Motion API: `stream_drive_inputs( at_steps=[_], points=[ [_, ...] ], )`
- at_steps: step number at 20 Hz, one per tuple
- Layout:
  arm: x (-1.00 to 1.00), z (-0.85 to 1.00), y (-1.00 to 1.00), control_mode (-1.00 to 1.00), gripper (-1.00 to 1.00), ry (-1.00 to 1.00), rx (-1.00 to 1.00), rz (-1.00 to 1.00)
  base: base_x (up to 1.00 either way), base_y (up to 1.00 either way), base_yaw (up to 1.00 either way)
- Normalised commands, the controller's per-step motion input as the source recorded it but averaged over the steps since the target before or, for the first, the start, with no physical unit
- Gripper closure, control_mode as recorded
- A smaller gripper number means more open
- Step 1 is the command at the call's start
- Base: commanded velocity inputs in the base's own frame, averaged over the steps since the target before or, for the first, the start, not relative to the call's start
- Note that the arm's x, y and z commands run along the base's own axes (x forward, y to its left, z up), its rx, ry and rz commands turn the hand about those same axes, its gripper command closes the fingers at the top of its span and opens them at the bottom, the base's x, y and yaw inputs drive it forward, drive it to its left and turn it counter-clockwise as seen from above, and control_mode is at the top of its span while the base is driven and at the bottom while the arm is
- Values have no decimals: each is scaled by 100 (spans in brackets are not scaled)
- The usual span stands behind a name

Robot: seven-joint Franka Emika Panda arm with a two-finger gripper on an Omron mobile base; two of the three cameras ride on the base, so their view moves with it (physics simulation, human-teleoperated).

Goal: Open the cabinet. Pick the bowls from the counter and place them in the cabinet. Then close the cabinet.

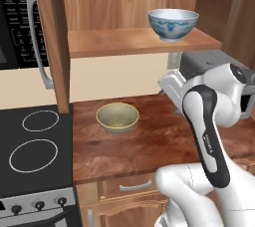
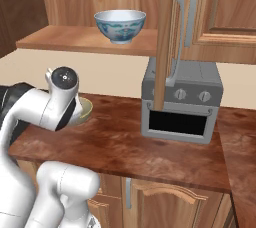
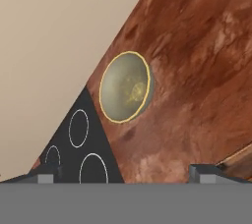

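The cabinet (image 1: 114,42) stands open, its left door (image 1: 52,37) swung out edge-on and its right door (image 2: 165,42) likewise. The white bowl with blue markings (image 1: 173,23) (image 2: 120,25) sits upright on the cabinet's shelf. The olive-yellow bowl (image 1: 117,117) (image 3: 125,86) rests on the reddish-brown counter (image 1: 149,141), and in the right base view my arm partly hides this bowl (image 2: 86,109). My gripper (image 3: 125,174) hangs above and to the right of it, well clear. It is open, the fingertips (image 3: 47,176) wide apart with nothing between them.
A black stovetop (image 1: 35,146) with white rings borders the counter on the left. A grey toaster oven (image 2: 180,102) stands on the counter at the right, just behind the open right door. A microwave (image 1: 20,22) hangs at the upper left. Drawers (image 1: 134,186) lie below the counter edge.
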Motion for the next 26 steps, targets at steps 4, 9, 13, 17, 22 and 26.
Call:
stream_drive_inputs(
  at_steps=[4,9,13,17,22,26],
  points=[
    [33,-53,1,-100,-100,-8,0,0,0,0,0],
    [38,-28,12,-100,-100,0,0,0,0,0,0],
    [26,-24,3,-100,-100,0,0,0,0,0,0],
    [22,-28,2,-100,-100,0,0,0,0,0,0],
    [15,-21,0,-100,-100,1,0,0,0,0,0],
    [14,-22,0,-100,-100,1,0,0,0,0,0]
  ],
)
